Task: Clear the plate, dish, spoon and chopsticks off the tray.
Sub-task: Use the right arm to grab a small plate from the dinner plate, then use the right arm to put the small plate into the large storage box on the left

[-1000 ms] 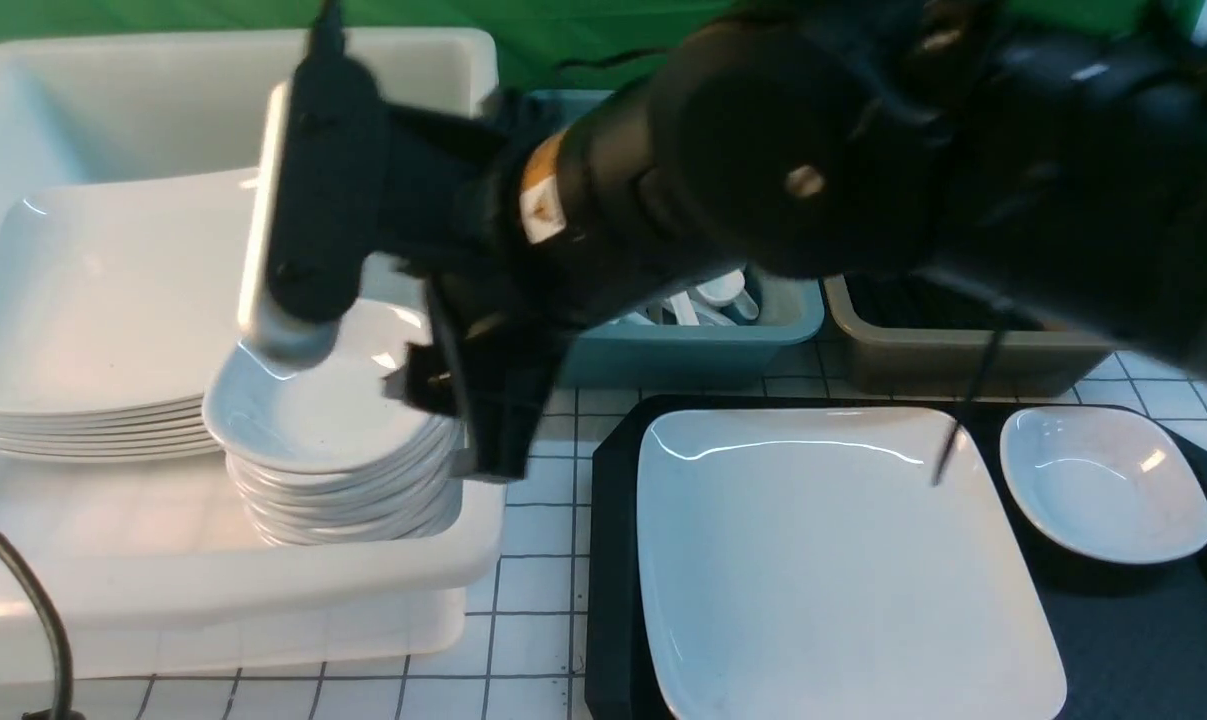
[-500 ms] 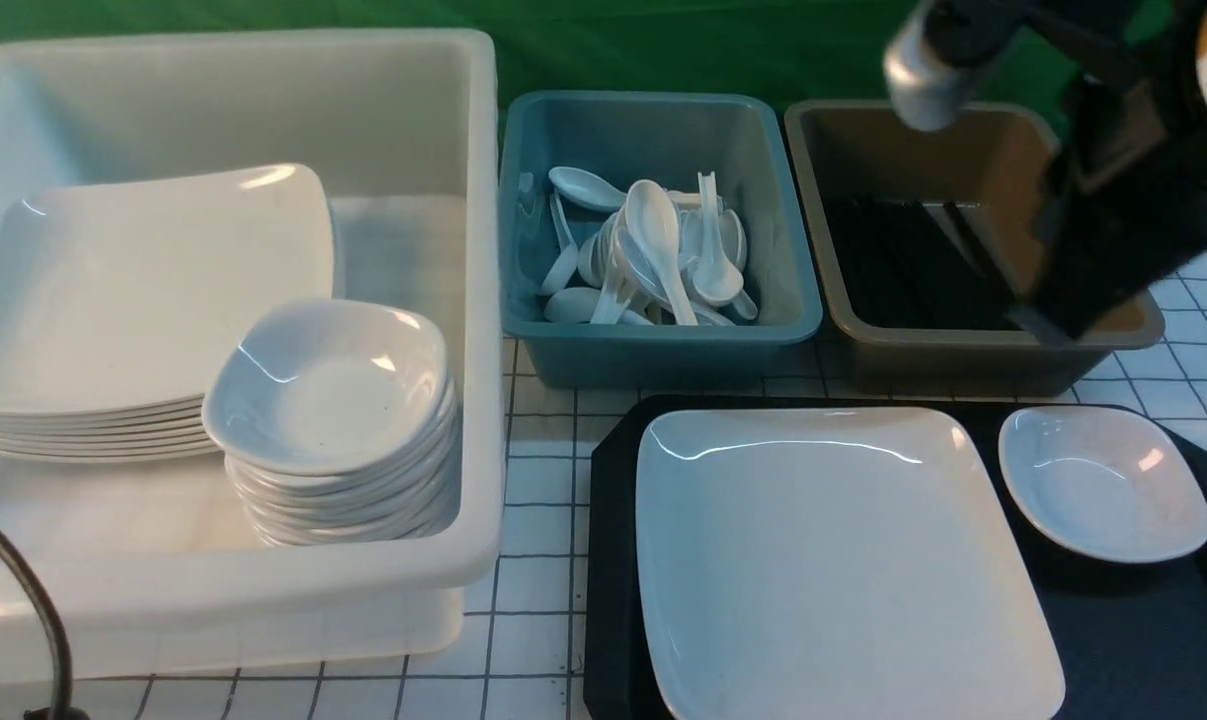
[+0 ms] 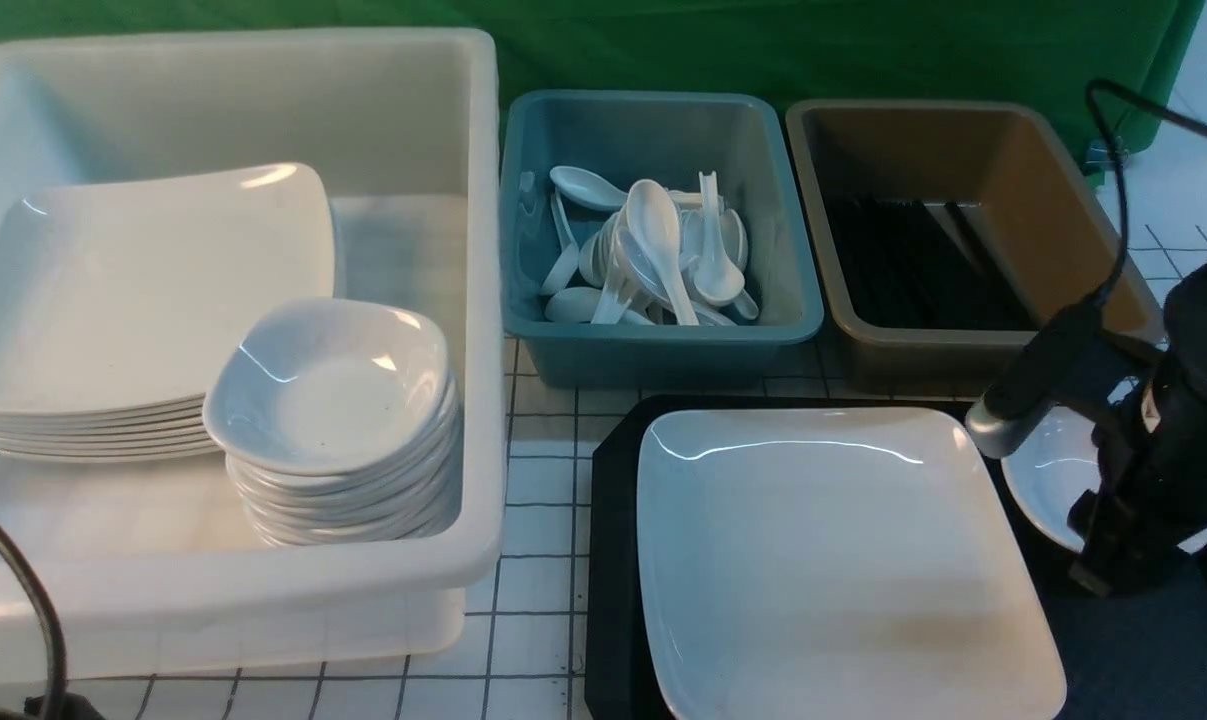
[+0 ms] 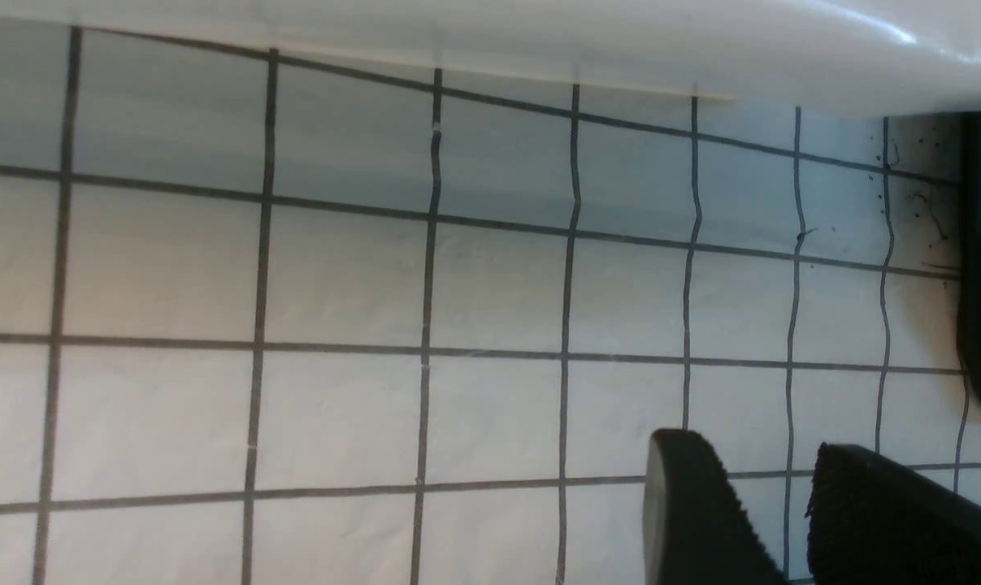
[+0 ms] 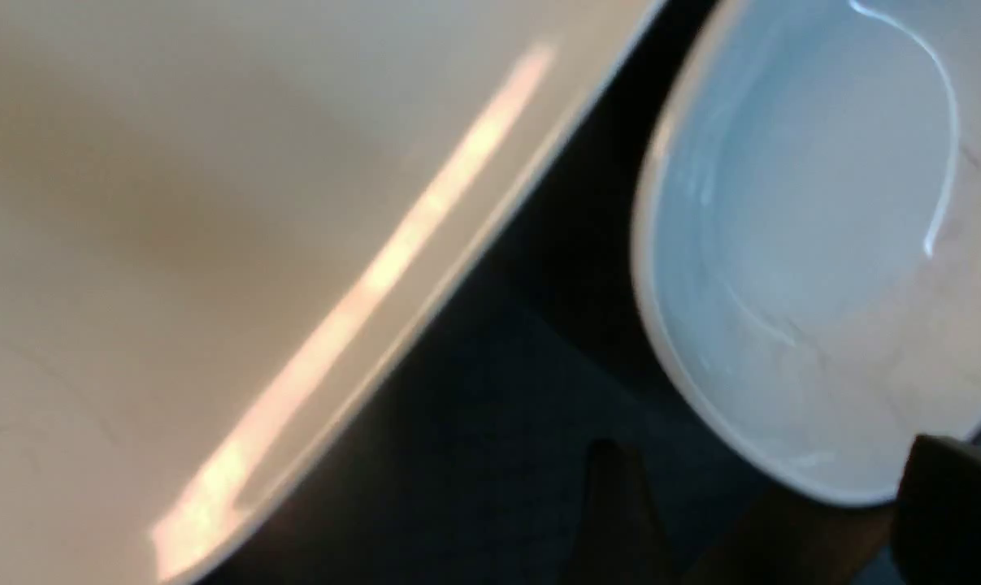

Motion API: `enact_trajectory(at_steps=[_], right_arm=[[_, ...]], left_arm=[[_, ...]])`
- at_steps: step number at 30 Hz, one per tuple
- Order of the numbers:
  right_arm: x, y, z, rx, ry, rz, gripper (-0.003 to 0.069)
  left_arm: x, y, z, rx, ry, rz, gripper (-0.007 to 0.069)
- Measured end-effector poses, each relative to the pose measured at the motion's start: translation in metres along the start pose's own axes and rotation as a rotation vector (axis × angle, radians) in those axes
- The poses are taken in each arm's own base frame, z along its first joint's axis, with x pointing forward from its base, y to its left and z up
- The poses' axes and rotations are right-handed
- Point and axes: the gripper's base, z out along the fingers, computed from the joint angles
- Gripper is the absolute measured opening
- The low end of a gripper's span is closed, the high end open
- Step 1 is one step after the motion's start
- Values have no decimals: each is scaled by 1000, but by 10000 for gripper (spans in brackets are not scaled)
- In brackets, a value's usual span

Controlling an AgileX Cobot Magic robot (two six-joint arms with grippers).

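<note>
Front view, lower right: the plate (image 3: pixel 843 560) lies on the tray (image 3: pixel 613 560). The dish (image 3: pixel 1048 480) sits beside it at the frame's right edge, partly hidden by the right hand (image 5: pixel 774 520), whose fingers stand wide apart above the tray just in front of the dish, unclamped. The left hand (image 4: pixel 774 520), fingers slightly apart and empty, is over the table (image 4: pixel 336 406); spoons (image 3: pixel 653 250) fill the teal tub (image 3: pixel 663 335) at upper centre, chopsticks (image 3: pixel 913 270) the brown tub (image 3: pixel 1053 200) at upper right.
</note>
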Motion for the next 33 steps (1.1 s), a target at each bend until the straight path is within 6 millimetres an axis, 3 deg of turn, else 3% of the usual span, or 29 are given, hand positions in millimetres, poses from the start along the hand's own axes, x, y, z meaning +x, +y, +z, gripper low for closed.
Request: enact_trajectory(at_steps=[11, 15, 19, 21, 26, 29, 30, 33], right_arm=[[-11, 1, 54, 31, 119, -235, 382], [-12, 1, 58, 32, 127, -252, 356], [-13, 0, 61, 44, 130, -280, 189], [-15, -1, 60, 55, 123, -289, 142], [-11, -2, 52, 62, 150, -284, 127], [-5, -9, 29, 76, 170, -240, 52], [-4, -10, 26, 78, 170, -232, 46], [0, -17, -10, 91, 100, -140, 36]], left_arm=[[-4, 0, 0, 0, -39, 10, 232], [-4, 0, 0, 0, -45, 15, 237], [-4, 0, 0, -1, -47, 16, 239], [-4, 0, 0, -1, -47, 16, 239], [-4, 0, 0, -1, -47, 16, 239], [-4, 0, 0, -1, -47, 16, 239], [-4, 0, 0, -1, -47, 16, 239], [-4, 0, 0, -1, -47, 20, 239]])
